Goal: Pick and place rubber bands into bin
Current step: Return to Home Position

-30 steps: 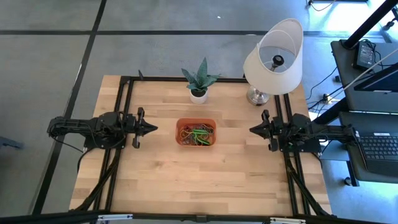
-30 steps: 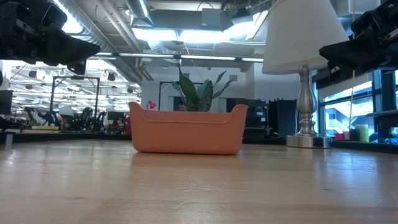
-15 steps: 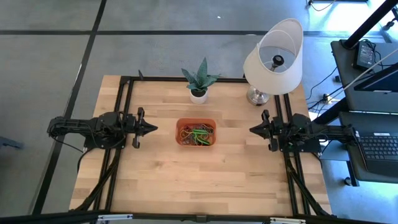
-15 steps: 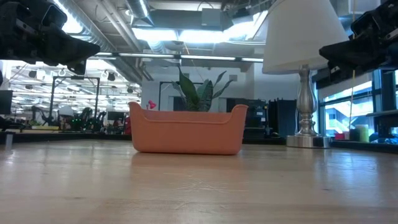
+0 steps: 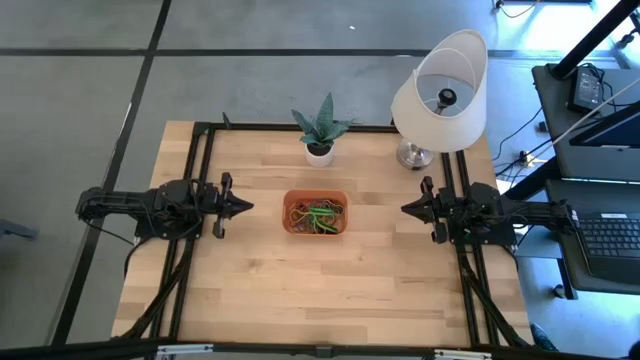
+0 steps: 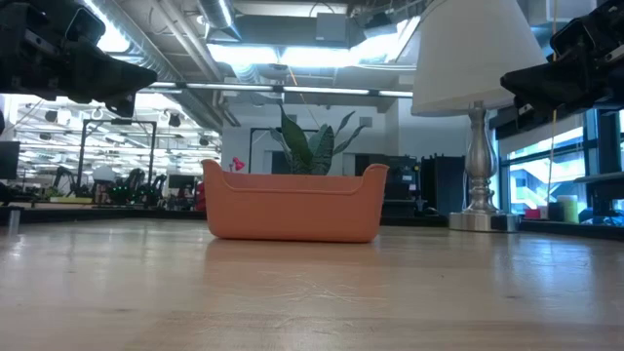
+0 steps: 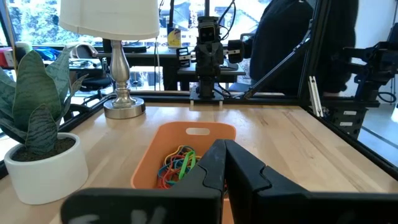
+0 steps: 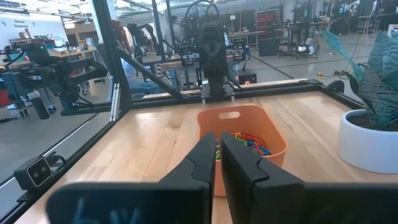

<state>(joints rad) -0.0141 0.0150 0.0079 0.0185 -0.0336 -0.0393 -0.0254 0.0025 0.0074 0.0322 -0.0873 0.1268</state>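
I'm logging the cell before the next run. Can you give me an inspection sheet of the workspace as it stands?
Surface: wooden table; no loose bands seen on it.
Job's things: rubber bands lie piled in the orange bin at the table's middle.
Clutter: potted plant beyond the bin; lamp at the corner on the right arm's side.
Grippers: left gripper and right gripper are shut and empty, on either side of the bin and apart from it.
Cables: cables on the floor beside the table, past the lamp.
Surroundings: laptop on a desk to the right.
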